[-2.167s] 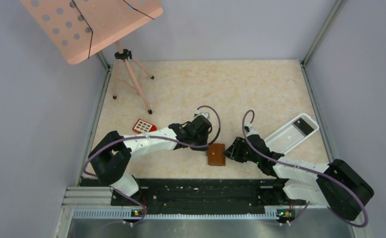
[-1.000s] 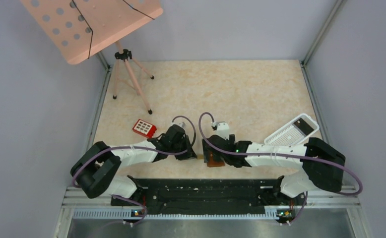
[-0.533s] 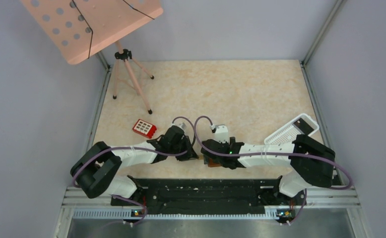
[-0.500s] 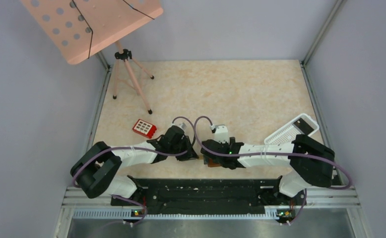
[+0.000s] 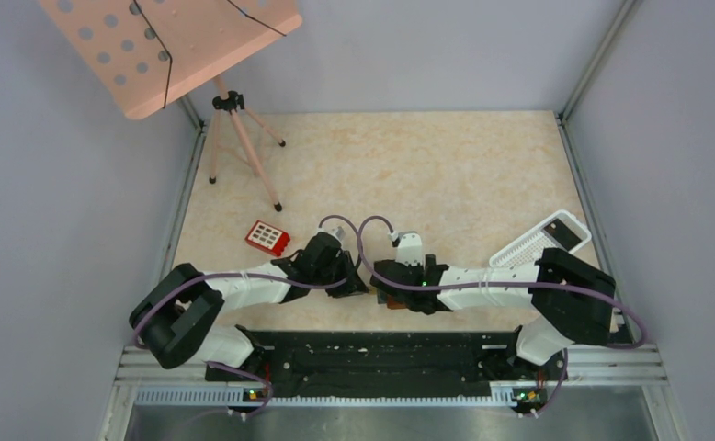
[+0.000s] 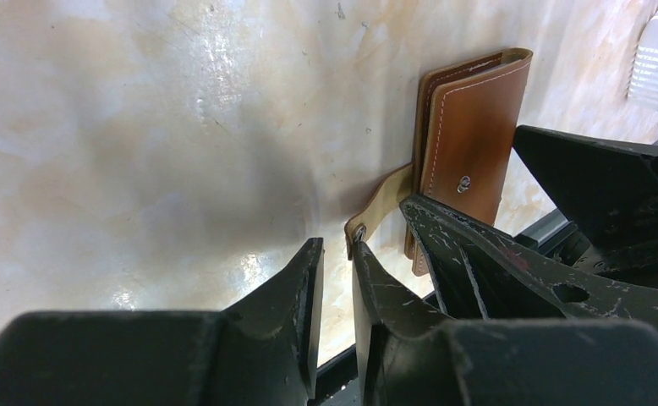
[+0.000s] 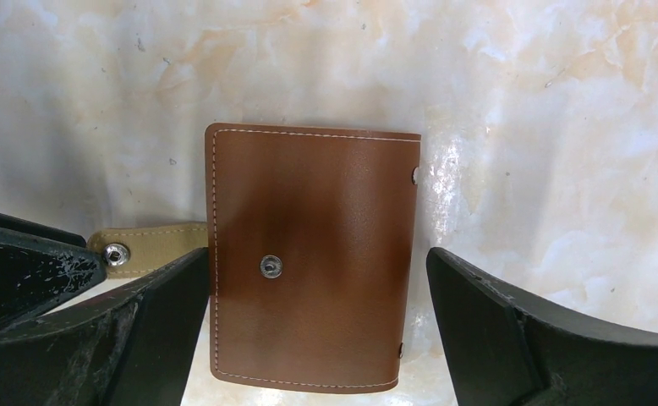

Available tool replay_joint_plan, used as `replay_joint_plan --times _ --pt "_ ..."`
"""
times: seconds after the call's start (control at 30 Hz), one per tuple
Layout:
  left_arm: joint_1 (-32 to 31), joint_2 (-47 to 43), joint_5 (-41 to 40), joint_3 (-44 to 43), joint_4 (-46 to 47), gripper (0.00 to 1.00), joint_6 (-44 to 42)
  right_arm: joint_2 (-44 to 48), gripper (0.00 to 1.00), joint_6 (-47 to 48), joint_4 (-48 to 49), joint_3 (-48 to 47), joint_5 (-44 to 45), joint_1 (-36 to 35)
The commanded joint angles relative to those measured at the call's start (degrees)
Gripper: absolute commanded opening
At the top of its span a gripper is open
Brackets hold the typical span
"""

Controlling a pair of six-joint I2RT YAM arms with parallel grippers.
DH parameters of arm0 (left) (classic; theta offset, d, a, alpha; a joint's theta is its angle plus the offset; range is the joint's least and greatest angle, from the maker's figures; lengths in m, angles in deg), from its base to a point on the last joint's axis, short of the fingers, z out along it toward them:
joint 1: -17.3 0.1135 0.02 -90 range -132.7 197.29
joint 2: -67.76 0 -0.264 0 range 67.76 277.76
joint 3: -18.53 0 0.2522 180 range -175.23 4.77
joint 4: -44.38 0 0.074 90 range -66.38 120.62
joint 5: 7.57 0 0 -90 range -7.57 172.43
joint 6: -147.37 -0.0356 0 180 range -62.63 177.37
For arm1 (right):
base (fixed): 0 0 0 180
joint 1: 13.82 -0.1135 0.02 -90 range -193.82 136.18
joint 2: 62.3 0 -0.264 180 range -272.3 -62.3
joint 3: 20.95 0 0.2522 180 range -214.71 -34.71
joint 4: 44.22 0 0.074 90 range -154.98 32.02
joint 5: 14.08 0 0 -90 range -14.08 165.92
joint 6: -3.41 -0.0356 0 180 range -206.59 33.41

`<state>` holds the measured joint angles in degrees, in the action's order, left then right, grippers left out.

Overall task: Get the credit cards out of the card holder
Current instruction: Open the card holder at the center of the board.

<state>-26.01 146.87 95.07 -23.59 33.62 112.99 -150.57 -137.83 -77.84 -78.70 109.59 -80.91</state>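
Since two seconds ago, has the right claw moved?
Yes. The right claw moved left, away from the tray, and now straddles the holder.

Top external view: the whole table [image 5: 446,165] is seen steeply from high above and behind the arm bases. Left wrist view: taken low and close, raking along the tabletop. Right wrist view: directed straight down at close range. The card holder [image 7: 313,258] is shared by both wrist views.
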Motion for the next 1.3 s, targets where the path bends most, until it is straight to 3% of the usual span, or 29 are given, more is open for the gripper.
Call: replay_joint_plan --times 0.0,0.3,0.43,0.57,0.73,0.93,1.27 --pt "0.07 -0.62 1.03 -0.20 2.77 0.25 0.11 0.04 0.94 -0.36 0.43 -1.00 2.17 -0.72" --pt "0.07 1.60 2.52 -0.70 6.51 0.29 -0.59 5.62 0.77 0.80 8.75 4.64 -0.81 -0.76" --pt "0.07 3.24 3.62 -0.91 8.69 0.29 -0.47 7.64 0.74 0.72 10.75 7.14 -0.89 -0.66" --pt "0.07 4.06 5.04 -1.34 9.82 0.24 -0.25 9.26 0.74 0.73 11.75 8.22 -1.66 -0.38" --pt "0.06 2.07 3.98 -2.11 6.65 0.00 -1.37 12.69 0.74 0.36 12.96 10.27 -3.61 1.32" --pt "0.11 -1.32 0.93 -2.56 0.76 0.00 -3.45 19.26 0.81 0.48 11.02 13.72 -3.44 4.17" --pt "0.33 -5.11 -1.83 -3.54 -6.68 0.00 -5.24 31.76 0.83 -0.11 2.52 18.48 -2.72 9.76"
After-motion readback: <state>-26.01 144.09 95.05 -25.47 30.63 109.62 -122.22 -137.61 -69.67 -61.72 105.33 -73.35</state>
